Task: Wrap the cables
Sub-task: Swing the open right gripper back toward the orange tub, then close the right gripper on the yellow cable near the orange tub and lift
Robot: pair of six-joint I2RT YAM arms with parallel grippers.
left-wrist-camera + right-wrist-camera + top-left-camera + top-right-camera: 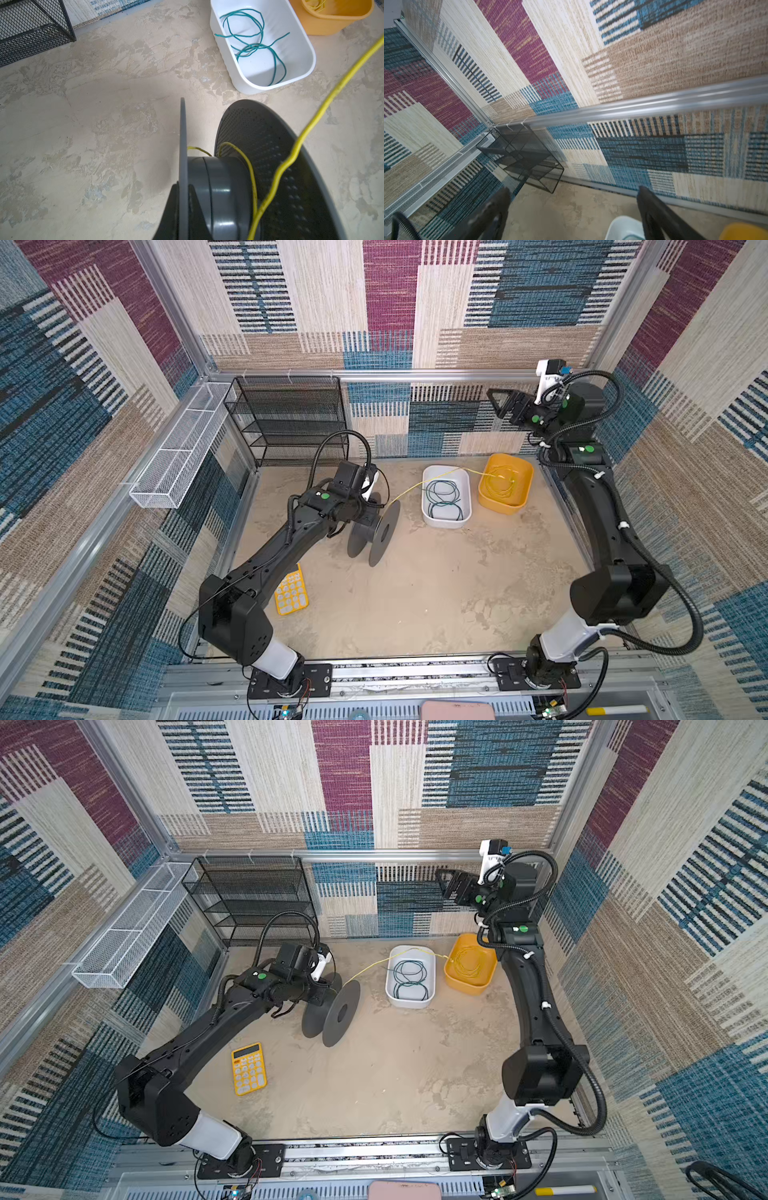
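The yellow cable (409,490) (370,968) runs slack from its coil in the yellow bin (505,506) over the white bin (444,523) to a dark grey spool (384,533) (340,1013). In the left wrist view the yellow cable (307,128) loops loosely round the spool's hub (224,187). The green cable (260,44) lies in loose loops in the white bin. My left gripper (184,187) (365,514) is shut on the spool's thin flange. My right gripper (573,190) (496,400) hangs open and empty, high by the back wall above the bins.
A black mesh shelf (291,418) stands at the back left, with a white wire basket (178,460) fixed on the left wall. A yellow calculator (248,1069) lies near the left arm's base. Patterned walls enclose three sides.
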